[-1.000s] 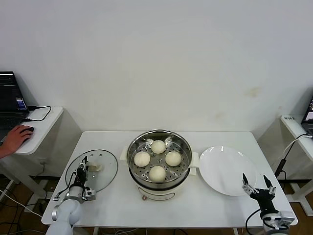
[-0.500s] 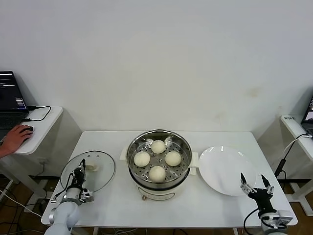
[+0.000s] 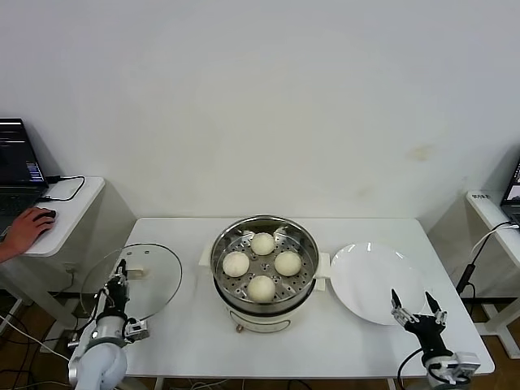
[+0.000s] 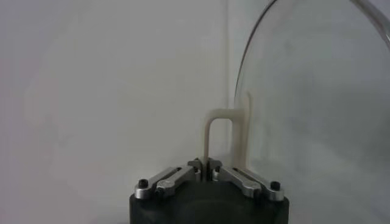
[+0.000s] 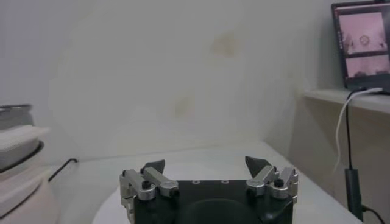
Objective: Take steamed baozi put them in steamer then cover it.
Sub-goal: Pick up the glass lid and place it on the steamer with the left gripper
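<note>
The steamer (image 3: 264, 305) stands mid-table with several baozi (image 3: 261, 287) on its perforated tray. My left gripper (image 3: 120, 276) is shut on the cream handle (image 4: 226, 141) of the glass cover (image 3: 142, 280) and holds it lifted and tilted at the table's left edge. In the left wrist view the lid's glass (image 4: 317, 103) stands beside the handle. My right gripper (image 3: 414, 310) is open and empty at the front right, just in front of the white plate (image 3: 370, 280). The steamer's side (image 5: 18, 152) shows in the right wrist view.
A side desk (image 3: 61, 211) with a laptop (image 3: 16, 162) and a person's hand (image 3: 24, 227) stands at the far left. Another desk (image 3: 491, 211) with cables is at the far right. A monitor (image 5: 362, 42) shows in the right wrist view.
My left gripper has raised the cover off the table, tilted it up and drawn it leftward toward the table edge. My right gripper has drifted slightly left.
</note>
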### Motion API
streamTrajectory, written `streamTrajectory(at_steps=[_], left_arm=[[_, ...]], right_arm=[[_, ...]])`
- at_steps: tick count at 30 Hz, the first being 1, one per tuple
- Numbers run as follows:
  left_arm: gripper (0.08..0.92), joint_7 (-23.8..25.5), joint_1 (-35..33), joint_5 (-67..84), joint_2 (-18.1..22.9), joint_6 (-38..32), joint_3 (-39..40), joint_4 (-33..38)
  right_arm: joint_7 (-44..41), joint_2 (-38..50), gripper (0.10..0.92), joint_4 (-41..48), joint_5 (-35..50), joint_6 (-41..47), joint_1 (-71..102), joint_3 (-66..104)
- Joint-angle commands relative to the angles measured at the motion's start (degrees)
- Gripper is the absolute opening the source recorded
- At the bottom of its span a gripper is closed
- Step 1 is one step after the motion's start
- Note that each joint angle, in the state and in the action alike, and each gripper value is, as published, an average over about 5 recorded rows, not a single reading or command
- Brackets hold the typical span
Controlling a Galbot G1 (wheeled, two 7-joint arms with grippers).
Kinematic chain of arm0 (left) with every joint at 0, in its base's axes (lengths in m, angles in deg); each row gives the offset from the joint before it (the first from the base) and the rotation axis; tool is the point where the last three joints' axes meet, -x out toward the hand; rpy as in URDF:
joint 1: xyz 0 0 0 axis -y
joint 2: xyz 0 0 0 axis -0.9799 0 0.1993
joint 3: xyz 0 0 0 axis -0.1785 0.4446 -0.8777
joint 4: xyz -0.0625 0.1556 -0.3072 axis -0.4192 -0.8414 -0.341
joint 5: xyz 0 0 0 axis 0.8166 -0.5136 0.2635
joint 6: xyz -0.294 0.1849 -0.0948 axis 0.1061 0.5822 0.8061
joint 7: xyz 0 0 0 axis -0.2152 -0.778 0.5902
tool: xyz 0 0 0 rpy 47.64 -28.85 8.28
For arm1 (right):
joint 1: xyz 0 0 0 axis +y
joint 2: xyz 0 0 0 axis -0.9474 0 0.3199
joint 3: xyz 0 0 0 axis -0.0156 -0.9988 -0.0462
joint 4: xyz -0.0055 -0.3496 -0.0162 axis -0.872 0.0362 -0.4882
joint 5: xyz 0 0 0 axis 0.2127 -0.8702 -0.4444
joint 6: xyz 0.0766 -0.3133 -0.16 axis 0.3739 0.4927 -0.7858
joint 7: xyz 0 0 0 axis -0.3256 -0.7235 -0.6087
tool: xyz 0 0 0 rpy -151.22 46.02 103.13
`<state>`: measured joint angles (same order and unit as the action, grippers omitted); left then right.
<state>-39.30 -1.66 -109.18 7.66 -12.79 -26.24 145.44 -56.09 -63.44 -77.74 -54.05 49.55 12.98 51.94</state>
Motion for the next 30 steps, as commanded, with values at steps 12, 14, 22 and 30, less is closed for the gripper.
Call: streamTrajectory(at_steps=[12, 14, 22, 30], left_arm=[[0.137, 10.6, -8.7, -9.1, 1.2, 21.2, 6.6, 29.1], [0.137, 11.1, -8.1, -10.5, 2.2, 21.4, 8.3, 30.7], [0.137, 12.6, -2.6, -13.7, 6.1, 22.9, 15.6, 31.5], [0.137, 16.4, 2.5, -15.0, 8.1, 24.0, 23.3, 28.8]], right_arm=[[0.7, -1.3, 0.822, -1.2, -1.7, 2.6, -1.6, -0.2], [0.8, -1.5, 0.823, -1.3, -2.2, 3.1, -1.8, -0.2], [0.8, -2.6, 0.822, -0.5, -3.6, 4.5, -3.2, -0.1], [0.9, -3.2, 0.823, 0.2, -4.2, 6.1, -4.4, 1.0]])
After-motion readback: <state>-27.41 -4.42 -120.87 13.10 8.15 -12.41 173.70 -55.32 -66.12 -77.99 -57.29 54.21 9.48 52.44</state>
